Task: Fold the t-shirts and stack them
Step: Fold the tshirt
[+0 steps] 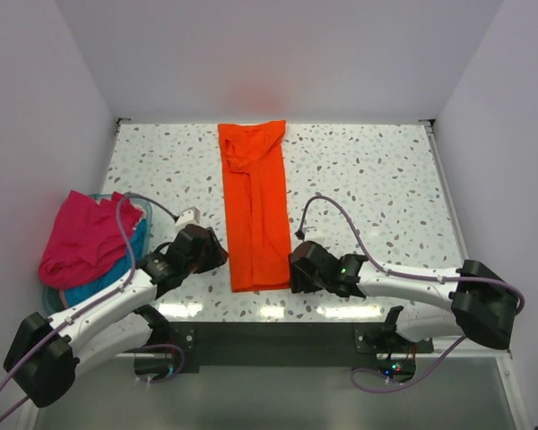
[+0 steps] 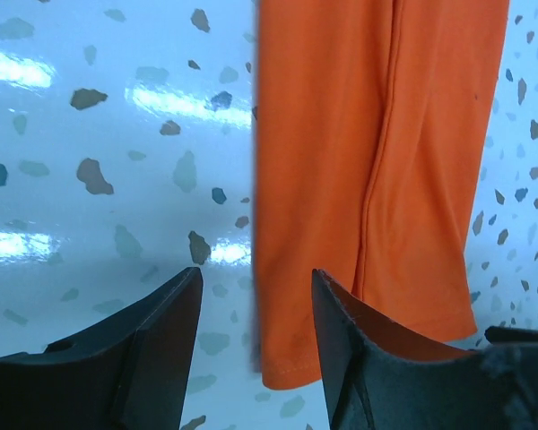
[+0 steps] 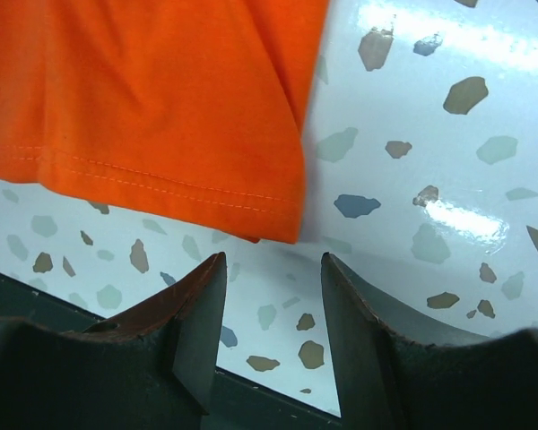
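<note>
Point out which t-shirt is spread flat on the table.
The orange t-shirt, a long strip mid-table; the magenta t-shirt lies bunched over the blue tub at left.

I count three pieces of cloth from here. One orange shirt (image 1: 254, 206) lies on the surface (image 1: 377, 179), running from 12 o'clock down towards 6. One pink shirt (image 1: 81, 237) is heaped at 9 o'clock. One patch of teal cloth (image 1: 82, 294) shows beneath it, and I cannot tell whether that is one shirt or more. One tub (image 1: 146, 218) holds that heap.

On my side I have two arms, so two pincers: the left pincer (image 1: 221, 256) at 7 o'clock and the right pincer (image 1: 295, 269) at 5 o'clock. Each wrist view shows two fingers (image 2: 152, 349), four in all. Two purple cables (image 1: 341, 215) are in sight, one per arm.
</note>
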{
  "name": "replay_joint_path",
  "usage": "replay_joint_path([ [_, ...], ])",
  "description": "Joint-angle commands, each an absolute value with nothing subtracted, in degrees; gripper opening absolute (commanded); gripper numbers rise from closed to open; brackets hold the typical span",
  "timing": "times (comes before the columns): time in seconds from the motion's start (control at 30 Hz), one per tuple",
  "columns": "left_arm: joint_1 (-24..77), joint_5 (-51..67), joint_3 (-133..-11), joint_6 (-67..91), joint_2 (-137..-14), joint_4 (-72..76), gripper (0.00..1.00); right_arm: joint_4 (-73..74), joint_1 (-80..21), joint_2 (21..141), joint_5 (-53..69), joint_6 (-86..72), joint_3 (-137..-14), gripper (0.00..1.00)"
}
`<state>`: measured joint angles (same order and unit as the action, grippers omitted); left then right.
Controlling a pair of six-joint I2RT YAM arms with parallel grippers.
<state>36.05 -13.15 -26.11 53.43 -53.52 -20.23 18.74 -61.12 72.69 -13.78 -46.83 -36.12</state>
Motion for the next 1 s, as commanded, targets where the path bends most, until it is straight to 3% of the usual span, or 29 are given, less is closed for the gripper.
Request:
replay_joint_path([
  [0.0,38.8,-11.7,-24.9,55.5,-52.8,-18.7,0.57,15.7,-61.4,71.8,-16.6,-49.1,-35.3,0.5],
  [0.27,44.9,-9.1,-21.3,56.8,-57.3,-14.2,0.59,13.1,-61.4,72.6,-18.3,-49.7,-35.1,0.52],
  [0.63,48.9,-8.5,-20.6,58.1,-61.7,-13.4,0.52,11.3,-61.4,76.7,-18.7,-50.4,-35.4,0.52],
  [0.77,50.2,-8.8,-20.7,59.4,-62.0,-15.1,0.46,10.4,-61.3,77.5,-18.9,-50.8,-34.4,0.49],
  [0.97,52.1,-7.6,-20.0,59.9,-63.4,-16.1,0.34,9.1,-61.3,76.6,-17.4,-51.7,-31.3,0.14],
])
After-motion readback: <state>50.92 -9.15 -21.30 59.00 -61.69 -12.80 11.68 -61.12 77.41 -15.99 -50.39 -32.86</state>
